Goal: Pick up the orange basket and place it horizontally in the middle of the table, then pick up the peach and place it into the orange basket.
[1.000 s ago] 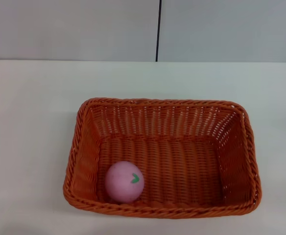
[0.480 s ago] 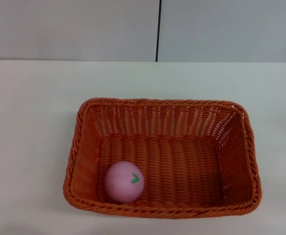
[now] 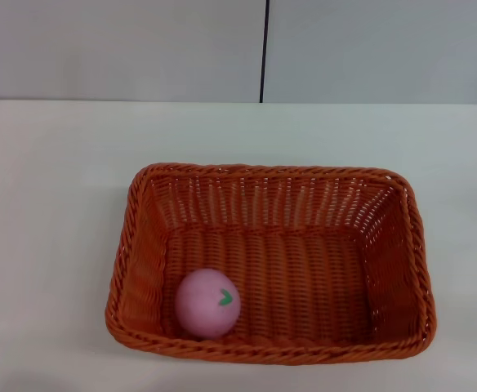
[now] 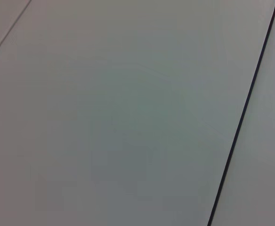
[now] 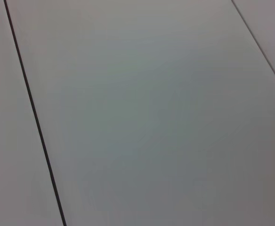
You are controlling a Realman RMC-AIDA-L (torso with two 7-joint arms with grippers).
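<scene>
peach (image 3: 207, 303) underside — hidden by orange basket (image 3: 267, 353) near rim

Basket (image 3: 402, 269): orange wicker, rectangular, upright, long side crosswise on the white counter (image 3: 51, 180).
Peach (image 3: 207, 303): pink ball, green leaf mark, inside basket's near-left corner.

Orange woven basket (image 3: 402, 269); pink peach (image 3: 207, 303), green leaf mark.
</scene>
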